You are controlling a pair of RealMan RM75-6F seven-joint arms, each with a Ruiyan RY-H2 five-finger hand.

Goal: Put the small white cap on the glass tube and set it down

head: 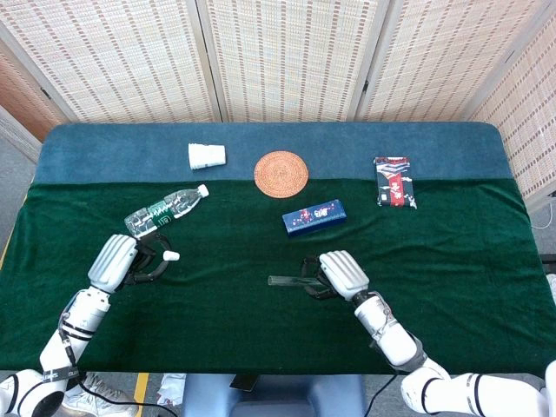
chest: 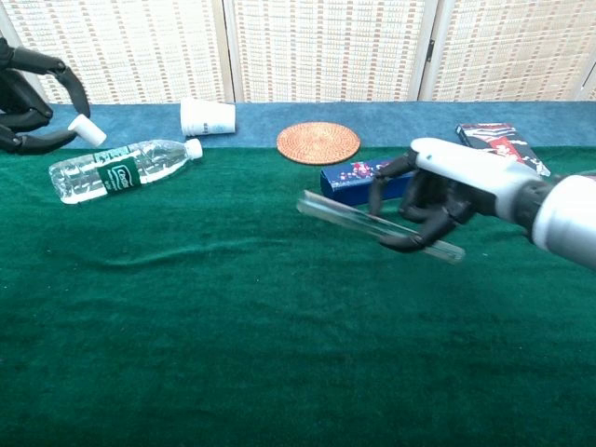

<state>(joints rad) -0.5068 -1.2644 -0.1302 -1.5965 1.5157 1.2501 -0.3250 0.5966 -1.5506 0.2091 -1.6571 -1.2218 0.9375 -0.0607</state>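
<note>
The left hand point(head: 115, 261) is raised above the near left part of the green surface point(head: 243, 339), back of the hand up, its dark fingers point(chest: 42, 63) curled in a loose ring. It pinches the small white cap point(head: 171, 256) at the fingertips, so the cap juts out to the right of the hand, just below the plastic water bottle point(head: 165, 211). In the chest view the cap point(chest: 84, 128) shows as a short white cylinder, tilted, held clear of the cloth.

The right hand point(head: 340, 274) sits near the middle of the surface, just below the blue box point(head: 314, 217), palm down, forearm running off toward the near right edge. Its fingers point(chest: 419, 233) wrap the glass tube point(head: 289, 281), which is lifted off the cloth (the chest view makes this plain). The tube point(chest: 372, 224) is clear and slender, slanting from upper left down to lower right, with most of its length reaching left out of the grip toward the other hand. Cap and tube are well apart.

Counted from the left: one water bottle lying on its side, one white paper cup point(head: 207, 155) tipped over on the blue strip at the back, one round woven coaster point(head: 281, 173), one blue box, one dark patterned packet point(head: 393, 182) at the far right.
</note>
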